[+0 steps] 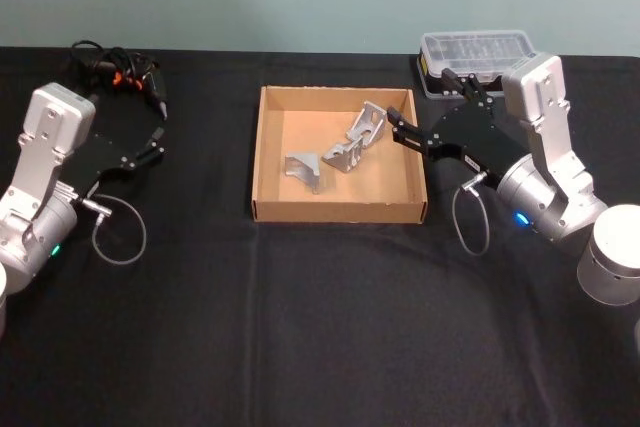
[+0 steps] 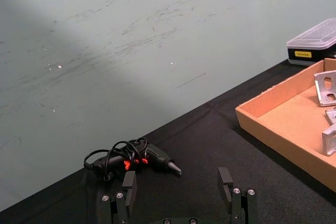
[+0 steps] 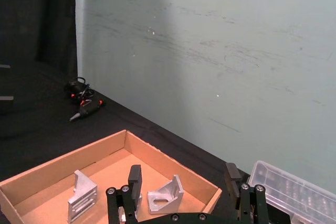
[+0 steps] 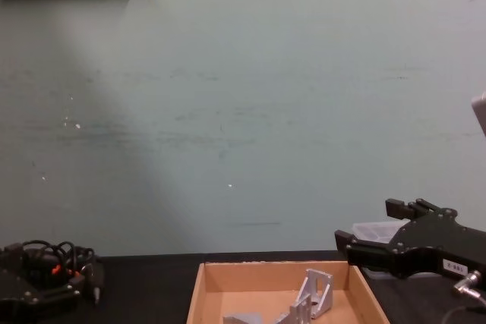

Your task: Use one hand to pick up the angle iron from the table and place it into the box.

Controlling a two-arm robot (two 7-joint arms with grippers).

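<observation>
Two silver arms with black claws

Each arm has rounded silver-grey joints, a pale boxy wrist housing and a flat black plate ending in dark fingers. The left claw [image 1: 157, 140] and right claw [image 1: 400, 123] each trail a thin grey looped cable from a small metal plug. Silver screws stud the finger bases; small lights glow near the joints.

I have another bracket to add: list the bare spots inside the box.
In the shallow tan cardboard box, the back-left corner and the front-right corner are bare. Three grey metal angle irons crowd the front left, middle and back right, where the right gripper hovers, jaws open.
</observation>
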